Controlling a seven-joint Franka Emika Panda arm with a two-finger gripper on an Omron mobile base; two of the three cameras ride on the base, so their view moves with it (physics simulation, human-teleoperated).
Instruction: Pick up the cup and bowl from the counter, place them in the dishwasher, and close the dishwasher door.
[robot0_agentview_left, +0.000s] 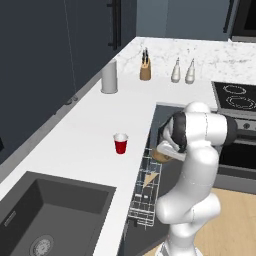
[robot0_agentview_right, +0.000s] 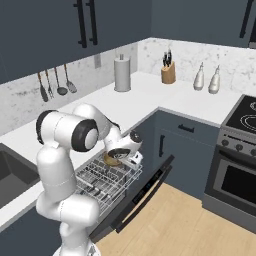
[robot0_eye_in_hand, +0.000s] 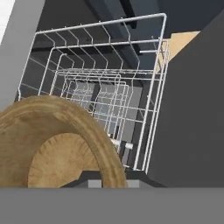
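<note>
Gripper (robot0_agentview_right: 120, 159) closed on the bowl (robot0_agentview_right: 113, 158), holding it just above the far end of the pulled-out rack (robot0_agentview_right: 105, 182). In the hand view, bowl (robot0_eye_in_hand: 57, 144) up close: round, shallow, tan-brown with a woody grain, thick rolled rim, paler flat bottom; one dark finger tip (robot0_eye_in_hand: 94, 178) showing on each side of its rim. Beyond it, rack (robot0_eye_in_hand: 109, 92) of thin white wire, rows of upright tines, squared outer frame, dark tub underneath. From the left base view, bowl (robot0_agentview_left: 161, 154) peeking out below the wrist, over the rack (robot0_agentview_left: 145, 192).

Dishwasher door (robot0_agentview_right: 142, 192) dropped open, flat dark grey-blue panel, long black bar handle along its outer edge, hanging over pale wood-plank floor (robot0_agentview_right: 200, 225).

Cup (robot0_agentview_left: 120, 143) upright on the counter (robot0_agentview_left: 85, 130), red, tapered, white rim and inside, well apart from the gripper, between the dark square sink (robot0_agentview_left: 45, 215) and the counter corner. Counter white, faintly marbled, smooth.

Farther back: tall grey cylinder canister (robot0_agentview_left: 109, 76), wooden knife block (robot0_agentview_left: 145, 68) with dark handles, two pale rounded bottles (robot0_agentview_left: 182, 71) side by side. Black glass cooktop (robot0_agentview_left: 235, 97) with ring marks to the right, steel oven (robot0_agentview_right: 235, 175) below. Dark utensils (robot0_agentview_right: 55, 85) hanging on the marbled backsplash.
</note>
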